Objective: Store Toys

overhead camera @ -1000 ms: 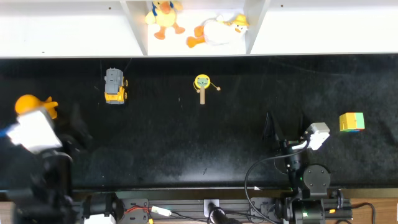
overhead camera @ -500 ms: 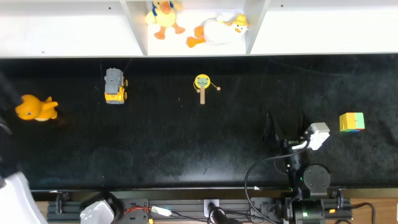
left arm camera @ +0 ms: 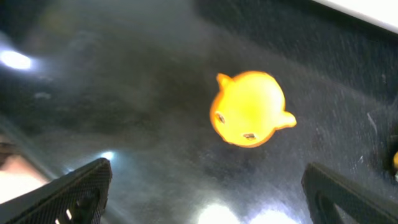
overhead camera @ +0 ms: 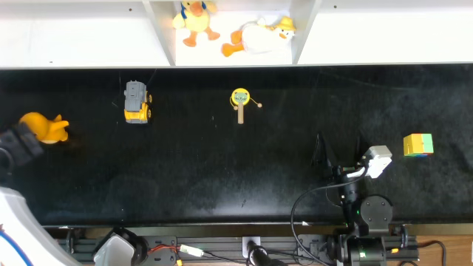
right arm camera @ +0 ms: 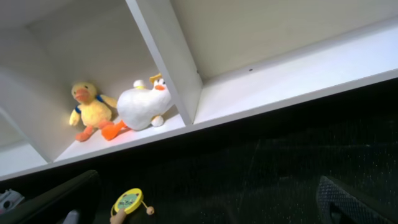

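left arm has swung off the table's left edge and come back in; right arm and all the toys sit where they were.

left to right:
- left gripper [left arm camera: 208, 168]: jaws spread wide, nothing between them. it sits above and just short of the orange duck toy [left arm camera: 249, 109], which lies on the black table [overhead camera: 222, 170] at its far left, off-centre in the gap.
- step in hand, as i read it: grab the orange duck toy. shift until the round body is centred between the jaws, then go straight down. close across the widest part of the body, not on the beak or tail nubs. it looks smooth and rounded, so a high or offset pinch could squirt it out.
- yellow truck [overhead camera: 136, 100] and rattle [overhead camera: 240, 100] lie further along the table, well apart from the duck.
- white shelf [overhead camera: 74, 37]: the middle compartment already holds a yellow plush [overhead camera: 194, 16] and a white plush [overhead camera: 259, 35], so drop room there is tight.
- right gripper [right arm camera: 206, 177]: jaws spread, empty, parked near the coloured cube [overhead camera: 417, 145].
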`<control>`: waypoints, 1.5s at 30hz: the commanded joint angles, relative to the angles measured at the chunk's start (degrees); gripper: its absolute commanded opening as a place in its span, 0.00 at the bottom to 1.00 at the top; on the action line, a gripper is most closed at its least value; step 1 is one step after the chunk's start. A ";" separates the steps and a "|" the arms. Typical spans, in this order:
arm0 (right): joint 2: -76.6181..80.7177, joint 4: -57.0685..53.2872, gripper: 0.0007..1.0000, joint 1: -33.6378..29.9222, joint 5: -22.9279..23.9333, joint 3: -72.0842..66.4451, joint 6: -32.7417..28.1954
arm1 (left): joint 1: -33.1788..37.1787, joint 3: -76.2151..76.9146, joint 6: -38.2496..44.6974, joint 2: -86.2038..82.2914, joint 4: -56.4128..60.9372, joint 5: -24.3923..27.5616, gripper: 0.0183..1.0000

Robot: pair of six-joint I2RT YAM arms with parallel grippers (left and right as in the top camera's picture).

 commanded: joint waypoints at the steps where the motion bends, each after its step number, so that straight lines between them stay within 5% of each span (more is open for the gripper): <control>1: -0.48 0.28 1.00 0.35 0.61 -0.76 0.42 | 0.35 -7.37 3.61 -0.37 5.84 4.66 0.99; 11: -0.48 0.28 1.00 0.35 0.61 -0.76 0.42 | 0.35 -16.57 4.70 3.43 20.46 5.20 1.00; 21: -0.48 0.28 0.99 0.35 0.61 -0.76 0.42 | 0.33 -16.63 4.61 14.73 33.11 17.18 0.97; 32: -0.48 0.28 1.00 0.35 0.61 -0.76 0.42 | 0.33 -16.59 3.32 18.05 38.16 20.11 0.55; 42: -0.48 0.28 0.99 0.35 0.61 -0.76 0.42 | 0.31 -14.16 -0.63 12.04 40.87 20.28 0.40; 45: -0.48 0.28 0.99 0.35 0.61 -0.76 0.42 | 0.04 -12.41 -3.37 10.69 41.07 24.26 0.38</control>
